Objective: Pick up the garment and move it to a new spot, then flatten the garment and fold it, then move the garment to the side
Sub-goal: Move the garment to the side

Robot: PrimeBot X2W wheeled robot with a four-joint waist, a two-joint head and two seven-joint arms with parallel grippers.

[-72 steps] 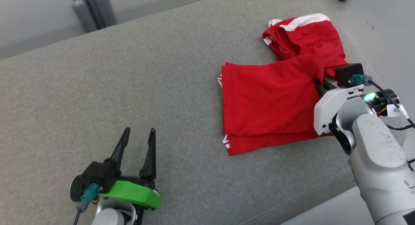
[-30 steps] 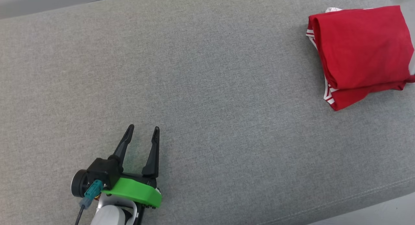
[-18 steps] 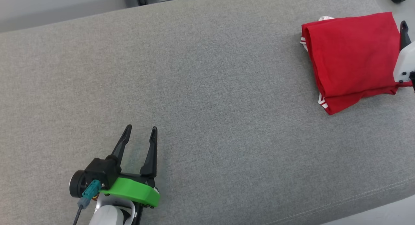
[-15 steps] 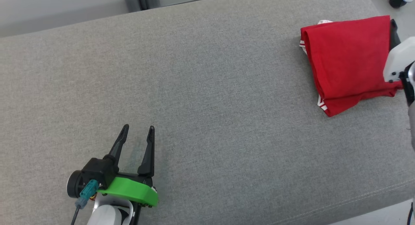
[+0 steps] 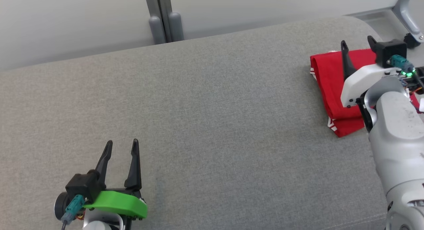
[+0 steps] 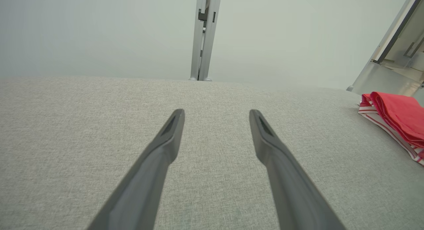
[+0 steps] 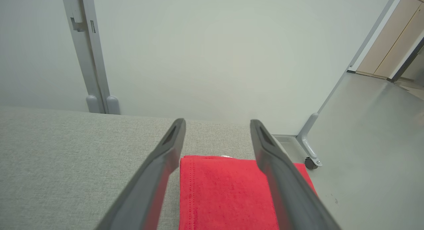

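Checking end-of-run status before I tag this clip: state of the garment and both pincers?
red garment: folded, lying flat at the right end of the grey cushion, not gripped.
left pincer: open, empty, over bare cushion, well apart from the garment.
right pincer: open, holding nothing, positioned over the garment with its fingers pointing past the far edge.

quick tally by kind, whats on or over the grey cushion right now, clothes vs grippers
red folded garment: 1
open grippers: 2 (left gripper, right gripper)
total: 3
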